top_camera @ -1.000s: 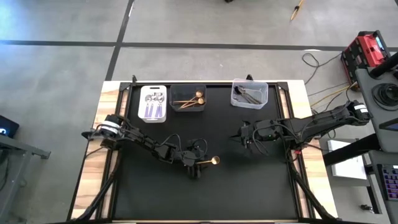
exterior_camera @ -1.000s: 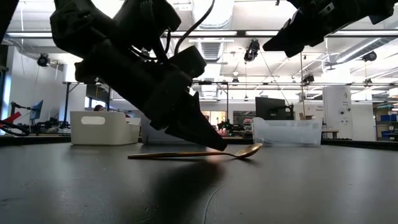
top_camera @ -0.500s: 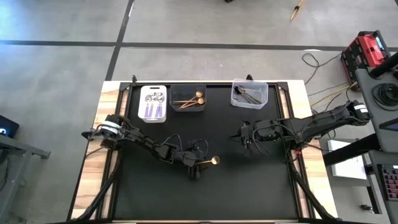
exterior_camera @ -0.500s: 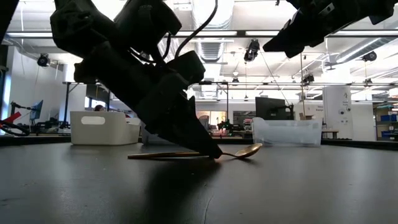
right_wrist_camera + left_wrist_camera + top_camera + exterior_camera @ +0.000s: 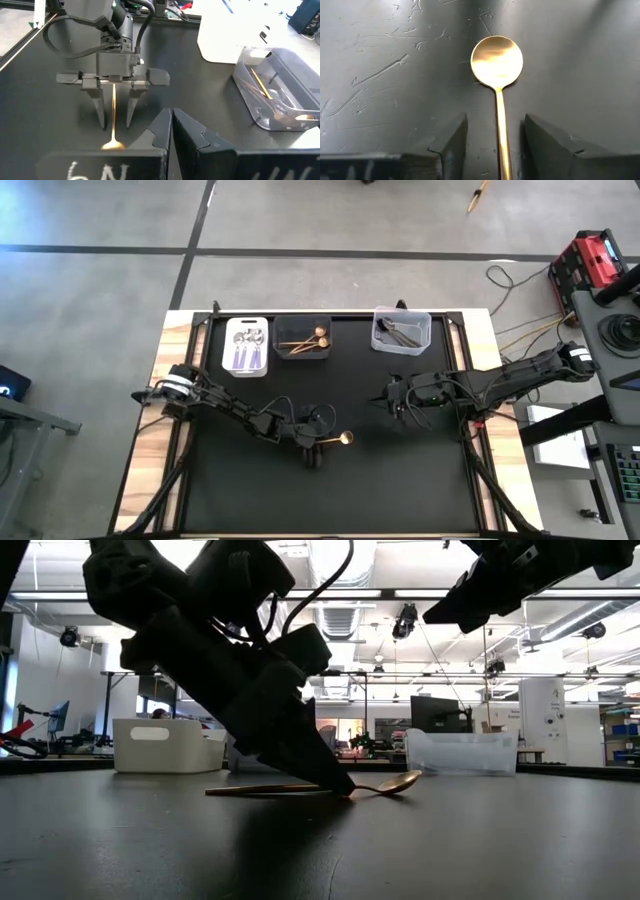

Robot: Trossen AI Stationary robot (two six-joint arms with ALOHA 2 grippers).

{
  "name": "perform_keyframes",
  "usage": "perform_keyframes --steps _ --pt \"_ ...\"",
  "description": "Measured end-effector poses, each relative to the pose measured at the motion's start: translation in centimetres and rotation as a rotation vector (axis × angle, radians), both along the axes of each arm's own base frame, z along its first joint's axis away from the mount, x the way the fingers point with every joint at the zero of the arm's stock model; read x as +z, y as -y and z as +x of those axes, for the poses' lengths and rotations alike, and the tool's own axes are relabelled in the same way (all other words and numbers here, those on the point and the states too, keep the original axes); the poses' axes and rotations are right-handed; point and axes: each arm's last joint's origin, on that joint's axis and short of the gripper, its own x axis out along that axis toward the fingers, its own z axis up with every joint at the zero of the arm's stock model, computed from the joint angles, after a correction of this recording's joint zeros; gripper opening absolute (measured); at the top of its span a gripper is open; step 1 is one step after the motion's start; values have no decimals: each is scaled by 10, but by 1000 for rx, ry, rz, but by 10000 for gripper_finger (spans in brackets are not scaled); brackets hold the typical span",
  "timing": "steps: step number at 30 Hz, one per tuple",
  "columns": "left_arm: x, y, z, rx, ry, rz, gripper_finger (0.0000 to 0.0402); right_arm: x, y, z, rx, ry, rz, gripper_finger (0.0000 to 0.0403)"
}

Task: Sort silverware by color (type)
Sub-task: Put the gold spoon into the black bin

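One gold spoon [image 5: 337,438] lies flat on the black table, bowl toward the right edge; it also shows in the left wrist view [image 5: 498,65] and the low view [image 5: 300,787]. My left gripper [image 5: 495,125] is open and low at the table, one finger on each side of the spoon's handle with a gap on both sides. In the low view its tips [image 5: 342,786] are down at table level. My right gripper [image 5: 170,117] is shut and hovers over the table's right half [image 5: 378,399], holding nothing.
Three bins stand along the far edge: a white bin [image 5: 226,350] with lilac-handled spoons, a dark bin [image 5: 303,358] with gold spoons, and a clear bin [image 5: 427,330] with dark grey utensils. Bare black table lies around the spoon.
My left gripper has come down a little over the gold spoon, its fingertips sinking to table level on either side of the handle. The spoon has stayed where it was.
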Motion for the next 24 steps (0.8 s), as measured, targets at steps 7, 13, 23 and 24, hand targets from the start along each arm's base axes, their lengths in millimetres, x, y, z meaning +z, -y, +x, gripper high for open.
perform_keyframes --steps 7,13,23,24 --pt "-1 -1 -1 6 -9 1 107 -1 0 0 3 -2 -7 9" --pt "-1 -3 0 9 -11 -14 22 -2 0 -1 3 -7 -8 9" --pt "3 -3 -1 -5 -5 -11 4 -4 0 -1 2 -11 -7 9" --pt "4 -3 -1 -10 -5 -4 3 -4 0 -1 2 -11 -7 9"
